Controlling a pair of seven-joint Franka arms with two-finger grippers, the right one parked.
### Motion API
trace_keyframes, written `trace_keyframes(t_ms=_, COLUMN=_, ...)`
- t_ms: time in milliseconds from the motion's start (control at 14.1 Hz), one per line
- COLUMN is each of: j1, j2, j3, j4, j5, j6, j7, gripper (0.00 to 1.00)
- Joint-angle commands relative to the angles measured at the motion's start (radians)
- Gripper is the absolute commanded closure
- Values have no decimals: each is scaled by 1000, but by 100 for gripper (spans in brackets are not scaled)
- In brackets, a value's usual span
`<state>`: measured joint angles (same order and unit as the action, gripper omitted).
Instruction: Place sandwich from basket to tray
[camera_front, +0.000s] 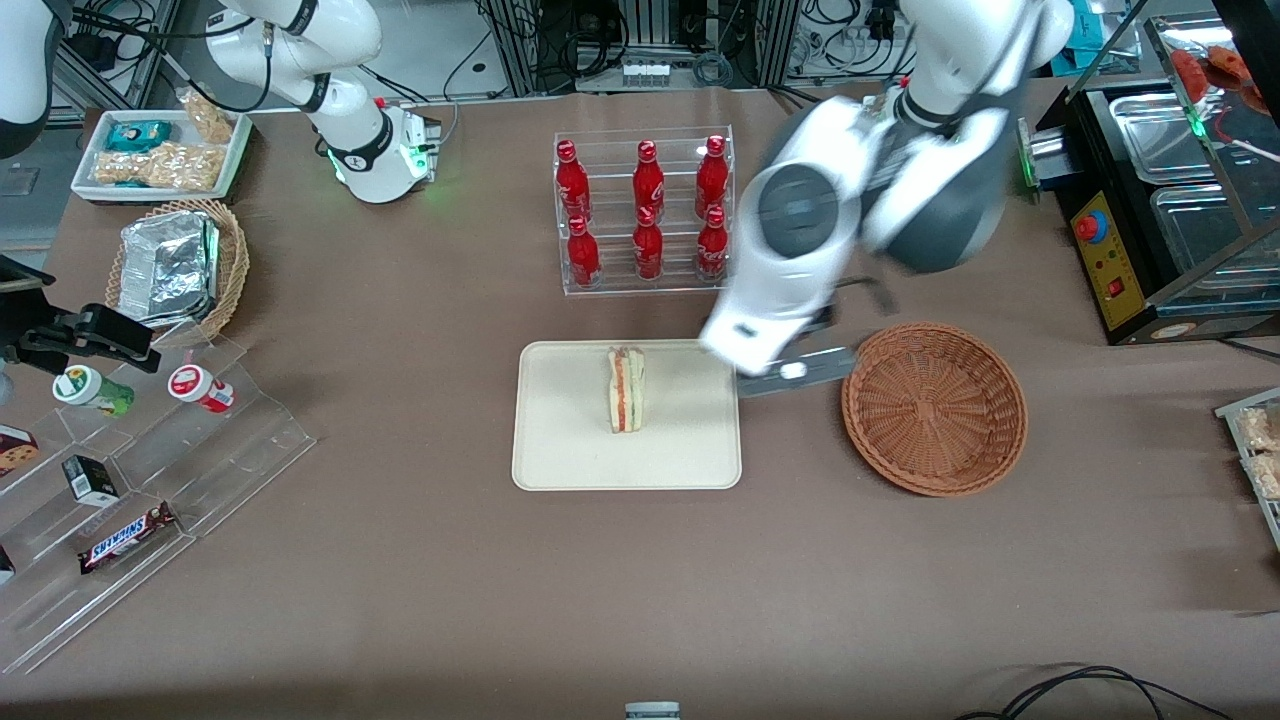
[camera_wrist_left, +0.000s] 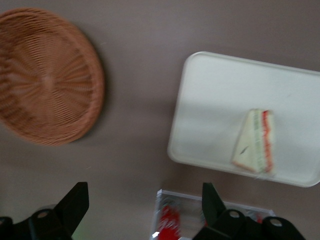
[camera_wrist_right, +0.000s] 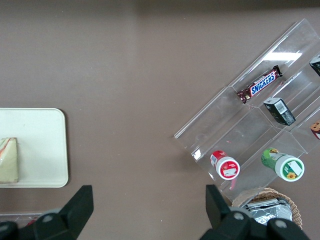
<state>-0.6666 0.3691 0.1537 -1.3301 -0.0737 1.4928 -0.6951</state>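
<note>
Work surface: one table under a plain brown cloth, evenly lit from above with soft shadows. Farther from the front camera than the table: metal racking hung with loose black cables. At the working arm's end: a black cabinet with a red knob and glass-covered metal pans; at the parked arm's end: a clear acrylic stepped stand.

Bright, even overhead light with soft shadows; the end effector arm is motion-blurred in the front view.
</note>
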Motion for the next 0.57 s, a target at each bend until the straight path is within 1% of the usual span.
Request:
trace_keyframes(t_ms=0, j1=-13, j2=-133, j3=157, j4=-74, j5=-31, j6=-159, j7=135, gripper=0)
trace_keyframes(t_ms=142, j1=-13, j2=-163, j3=307, j4=-74, j5=-34, j6=-248, j7=325, gripper=0)
trace_keyframes(t_ms=283, j1=-13, j2=-170, j3=415, j4=-72, j5=-34, j6=-275, j7=425, gripper=0)
trace_keyframes(t_ms=354, j1=-14, j2=-170, j3=444, j4=-69, j5=-32, j6=-276, j7=436, gripper=0)
trace_keyframes(t_ms=496, j1=-15, j2=-168, j3=467, j4=-66, j5=-23, j6=-281, j7=436, gripper=0)
